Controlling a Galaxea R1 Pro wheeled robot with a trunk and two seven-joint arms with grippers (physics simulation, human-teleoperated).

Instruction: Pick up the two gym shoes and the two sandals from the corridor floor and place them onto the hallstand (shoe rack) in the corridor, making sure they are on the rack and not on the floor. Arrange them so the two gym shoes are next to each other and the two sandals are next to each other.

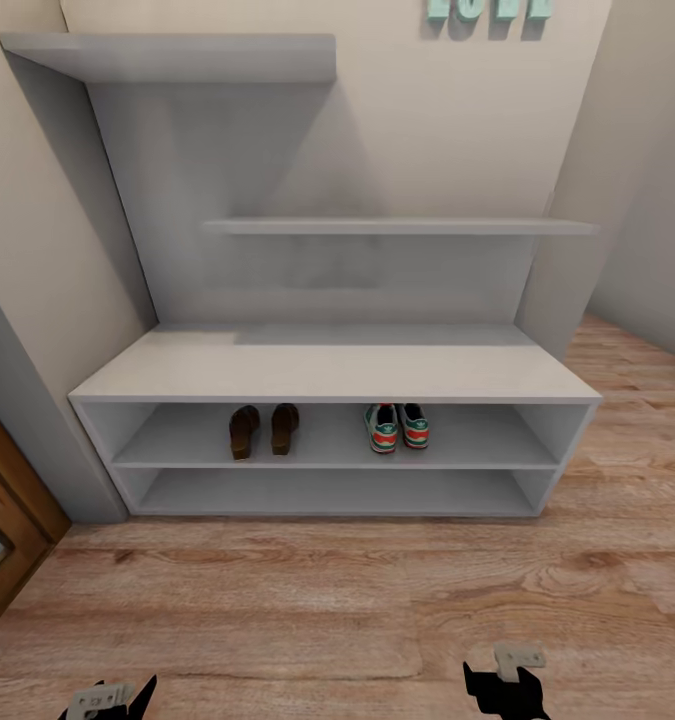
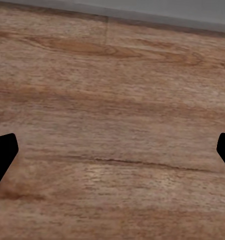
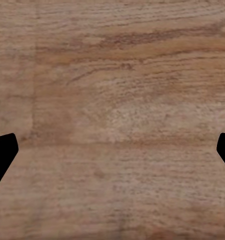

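Head view: sandals [image 1: 263, 430] and gym shoes [image 1: 397, 427] stand on the shoe rack [image 1: 337, 370] (upper shelf); left hand [image 2: 112, 150] and right hand [image 3: 112, 150] released over floor [image 1: 307, 610].

On the grey rack's [image 1: 327, 372] upper shelf stood the brown sandals [image 1: 263, 429] (side by side) and, well apart, the paired white-green sneakers [image 1: 397, 426].

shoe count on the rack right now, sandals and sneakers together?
4, all on the hallstand's upper open shelf: two sandals side by side left of centre, two gym shoes side by side right of centre. The shelf's back may hide something.
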